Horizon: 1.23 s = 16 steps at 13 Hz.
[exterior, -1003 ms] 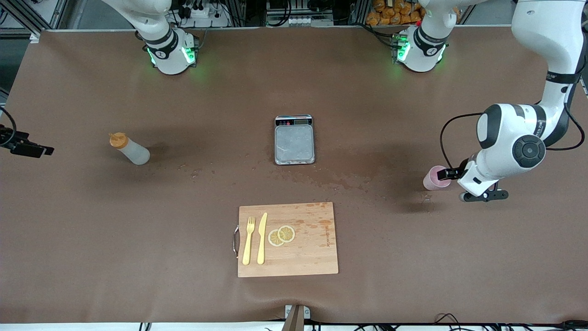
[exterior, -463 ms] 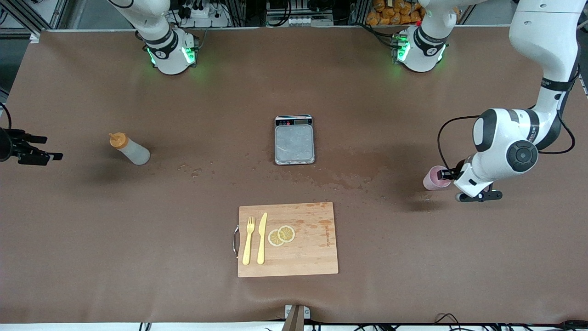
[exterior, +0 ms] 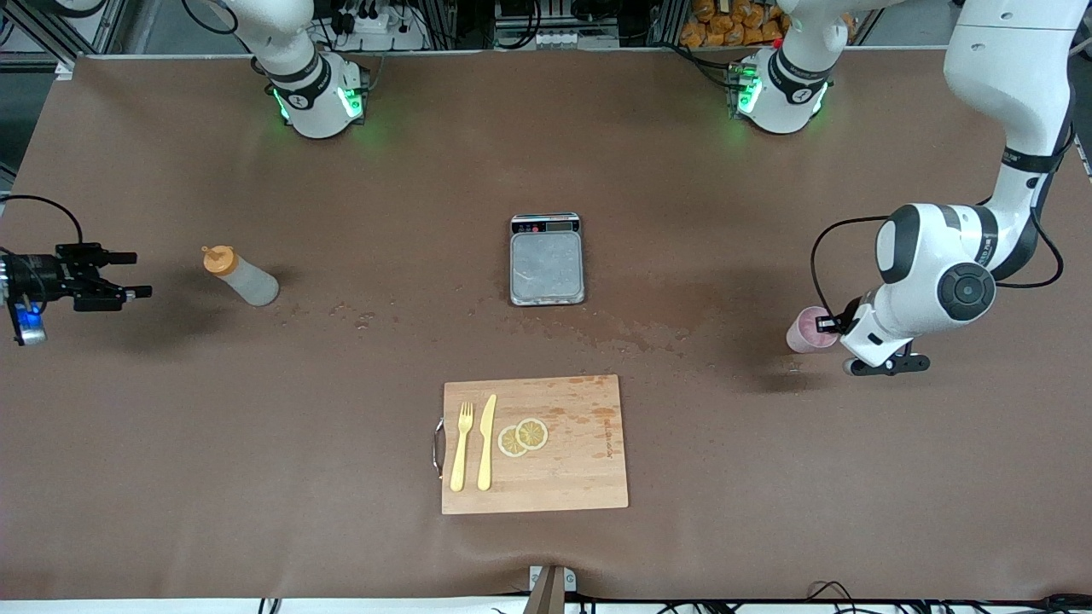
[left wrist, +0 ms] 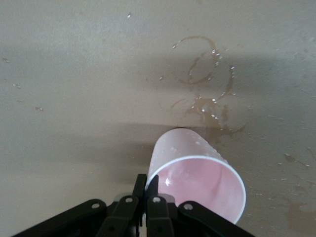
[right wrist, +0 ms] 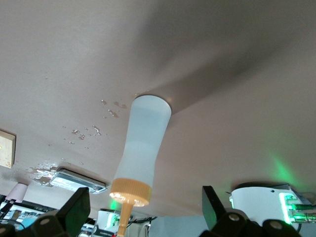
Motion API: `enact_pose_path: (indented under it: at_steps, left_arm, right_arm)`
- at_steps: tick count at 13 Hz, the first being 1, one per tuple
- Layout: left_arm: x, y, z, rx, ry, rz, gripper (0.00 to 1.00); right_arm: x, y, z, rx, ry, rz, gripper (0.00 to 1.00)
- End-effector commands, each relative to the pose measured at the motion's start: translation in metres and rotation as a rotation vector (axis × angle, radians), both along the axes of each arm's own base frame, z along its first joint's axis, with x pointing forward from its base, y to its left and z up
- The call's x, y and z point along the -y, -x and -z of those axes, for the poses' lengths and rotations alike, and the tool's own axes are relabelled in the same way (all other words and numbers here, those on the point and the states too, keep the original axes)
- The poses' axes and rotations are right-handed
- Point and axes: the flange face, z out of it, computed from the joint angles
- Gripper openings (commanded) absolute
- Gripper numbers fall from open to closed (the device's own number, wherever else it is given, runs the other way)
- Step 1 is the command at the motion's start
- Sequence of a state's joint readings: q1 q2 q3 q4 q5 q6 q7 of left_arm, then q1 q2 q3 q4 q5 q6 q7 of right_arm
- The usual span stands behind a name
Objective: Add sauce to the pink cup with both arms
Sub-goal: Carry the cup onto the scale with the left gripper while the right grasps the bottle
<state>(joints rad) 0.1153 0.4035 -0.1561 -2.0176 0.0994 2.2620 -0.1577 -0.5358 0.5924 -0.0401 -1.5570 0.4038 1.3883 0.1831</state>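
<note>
From the high front view, the left tool (exterior: 826, 324) sits low at the left arm's end of the table (exterior: 546, 170), and over the last second its fingers have drawn together onto the rim of the pink cup (exterior: 806, 333), which stands upright on the table. At the right arm's end, the right tool (exterior: 128, 275) has come in from the edge, fingers spread, and now hovers level with the sauce bottle (exterior: 241, 276), near it but not touching. The bottle stands upright with its orange cap on. A scale tray (exterior: 547, 269) sits mid-table between the two. In the left wrist view, the black fingers (left wrist: 148, 185) pinch the wall of the cup (left wrist: 197, 182) at its lip; the cup looks empty. In the right wrist view, the sauce bottle (right wrist: 143, 148) stands centred ahead of the wide-open fingers (right wrist: 74, 210). The cup appears secured; the bottle grasp is likely next.
</note>
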Motion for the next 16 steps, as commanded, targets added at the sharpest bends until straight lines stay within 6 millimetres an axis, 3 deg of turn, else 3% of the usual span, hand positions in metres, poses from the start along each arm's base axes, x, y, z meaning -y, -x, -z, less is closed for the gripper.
enact_pose_path:
  at_steps: [1, 3, 4, 6, 8, 11, 14, 16]
  left_arm:
    - [-0.003, -0.001, -0.017, 0.03, -0.02, 0.0, 0.0]
    - [0.002, 0.001, -0.045, 0.042, -0.019, -0.002, 0.0]
    - [0.02, 0.003, -0.06, 0.051, -0.015, 0.004, 0.0]
    - [0.076, 0.011, -0.085, 0.07, -0.01, -0.018, 0.0]
    - [0.144, 0.025, -0.099, 0.085, 0.002, -0.076, 0.0]
    - [0.227, 0.045, -0.107, 0.087, 0.035, -0.153, 0.0]
    - [0.312, 0.081, -0.11, 0.083, 0.056, -0.217, 0.0]
    - [0.349, 0.101, -0.111, 0.102, 0.077, -0.252, 0.0]
  right_arm:
    - [-0.002, -0.005, 0.018, -0.03, -0.073, 0.046, 1.0]
    - [-0.003, 0.003, 0.051, -0.098, -0.136, 0.09, 1.0]
    - [-0.006, 0.006, 0.062, -0.132, -0.148, 0.099, 1.0]
    - [-0.009, 0.008, 0.083, -0.171, -0.155, 0.111, 1.0]
    - [-0.01, 0.012, 0.106, -0.204, -0.185, 0.135, 1.0]
    - [-0.021, 0.018, 0.133, -0.251, -0.223, 0.133, 1.0]
    - [-0.027, 0.021, 0.148, -0.267, -0.263, 0.15, 1.0]
    - [-0.032, 0.023, 0.153, -0.287, -0.282, 0.14, 1.0]
